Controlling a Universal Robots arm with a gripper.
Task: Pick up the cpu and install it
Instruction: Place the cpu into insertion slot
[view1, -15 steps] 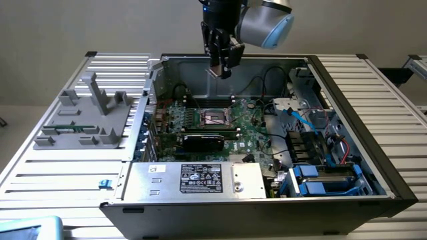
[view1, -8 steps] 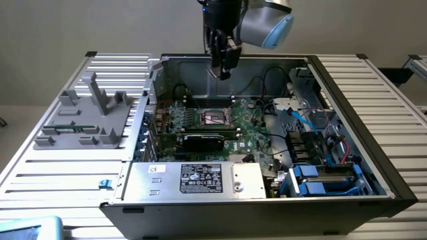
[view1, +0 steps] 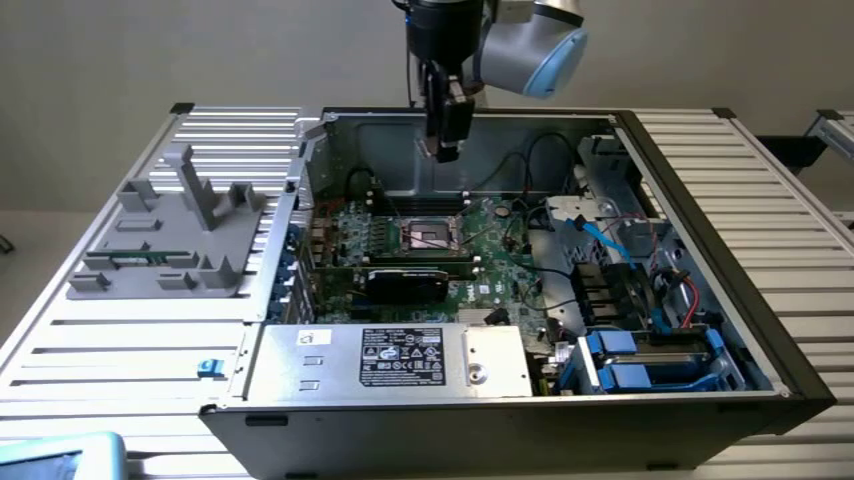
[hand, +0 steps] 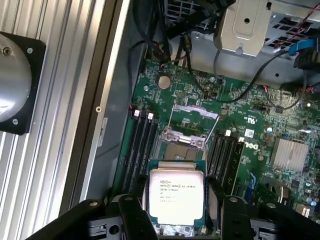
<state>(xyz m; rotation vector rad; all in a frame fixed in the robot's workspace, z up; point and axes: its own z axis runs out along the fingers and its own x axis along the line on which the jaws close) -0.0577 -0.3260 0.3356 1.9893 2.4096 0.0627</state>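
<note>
We see the gripper (view1: 445, 146) hanging over the open computer case (view1: 707, 200), at about twelve o'clock of the case's interior in the exterior view, well above the motherboard (view1: 505, 262). It is clenched on the cpu (hand: 177, 197). In the wrist view its black fingers (hand: 132, 216) press on two opposite edges of the chip, which lies flat with its silver printed top facing the camera. The cpu is in the air, apart from the open socket (view1: 430, 236), which sits at six o'clock from the gripper in the exterior view. Memory slots (hand: 142, 150) flank the socket. A black card (view1: 407, 284) lies at six o'clock of the socket, and a silver box (view1: 387, 358) with a white label lies further that way. On the surface (view1: 134, 345), at nine o'clock of the case, stands a grey fixture (view1: 174, 240).
</note>
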